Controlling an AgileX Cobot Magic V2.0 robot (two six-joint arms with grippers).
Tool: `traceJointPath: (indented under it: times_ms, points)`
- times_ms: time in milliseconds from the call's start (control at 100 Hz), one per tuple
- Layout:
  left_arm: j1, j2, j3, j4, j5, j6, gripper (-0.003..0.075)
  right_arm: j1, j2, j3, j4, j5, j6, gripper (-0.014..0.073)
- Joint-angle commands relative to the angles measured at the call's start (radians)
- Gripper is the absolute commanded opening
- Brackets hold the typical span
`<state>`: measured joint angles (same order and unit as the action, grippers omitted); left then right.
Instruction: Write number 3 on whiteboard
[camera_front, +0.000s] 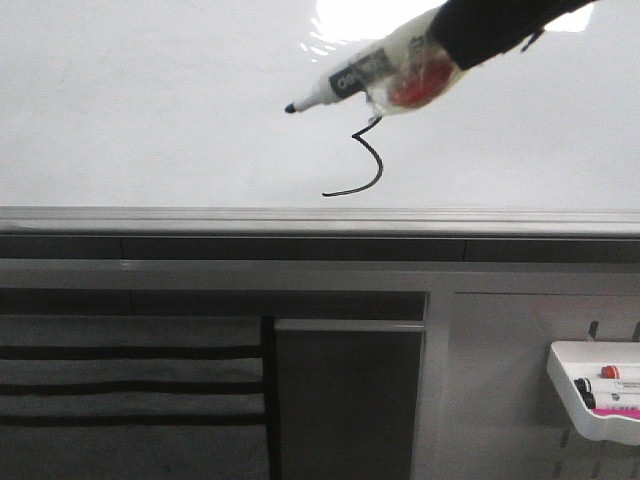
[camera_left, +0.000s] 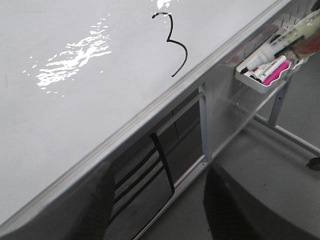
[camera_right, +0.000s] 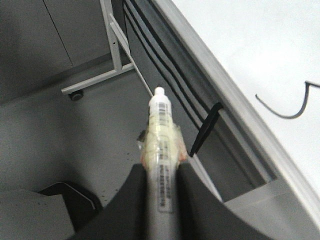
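The whiteboard (camera_front: 150, 120) fills nearly the upper half of what I can see, glossy and white, with a bright glare near its top edge and a grey metal edge strip (camera_front: 300, 217) along the bottom. Below it stands a grey frame (camera_left: 202, 125) on castors. A small white tray (camera_front: 590, 395) of markers hangs off the frame at the lower right. The right arm reaches in from the upper right, its fingers (camera_right: 160, 182) pinching a marker (camera_front: 345, 82) wrapped in pale tape, black tip pointing left and just off the ink. The number 3 (camera_left: 173, 44) sits on the board right under that marker, thin and black, its tail sweeping left. The left arm's fingers (camera_left: 157, 205) are spread, holding nothing.
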<state>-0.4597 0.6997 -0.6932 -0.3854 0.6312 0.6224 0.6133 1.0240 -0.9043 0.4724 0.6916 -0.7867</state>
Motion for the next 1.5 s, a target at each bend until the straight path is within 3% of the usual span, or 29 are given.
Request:
traceJointPath:
  times_ms: [0,330,620,780,1010,1230,1490]
  points:
    - [0.005,0.000,-0.027,-0.030,-0.066,-0.008,0.0367,0.002,-0.045,-0.022,0.023,-0.022,-0.122,-0.0002]
    - [0.005,0.000,-0.027,-0.034,-0.100,-0.008,0.0367,0.002,-0.062,-0.022,0.023,-0.027,-0.403,-0.0002]
    - [0.005,0.000,-0.027,-0.087,-0.183,-0.008,0.0367,0.002,-0.062,-0.028,0.023,-0.134,-0.454,-0.0002]
    - [0.000,0.056,-0.061,-0.090,-0.089,0.165,0.0367,0.013,-0.062,-0.028,0.023,-0.134,-0.498,-0.0002]
    - [-0.152,0.265,-0.219,-0.080,0.049,0.352,0.0367,0.108,-0.060,-0.028,0.023,-0.227,-0.555,-0.0002]
    - [-0.300,0.423,-0.339,0.026,0.047,0.352,0.0367,0.130,-0.060,-0.028,0.023,-0.224,-0.555,-0.0002]
    - [-0.374,0.504,-0.423,0.059,0.030,0.352,0.0367,0.130,-0.033,-0.028,0.023,-0.197,-0.555,-0.0002]
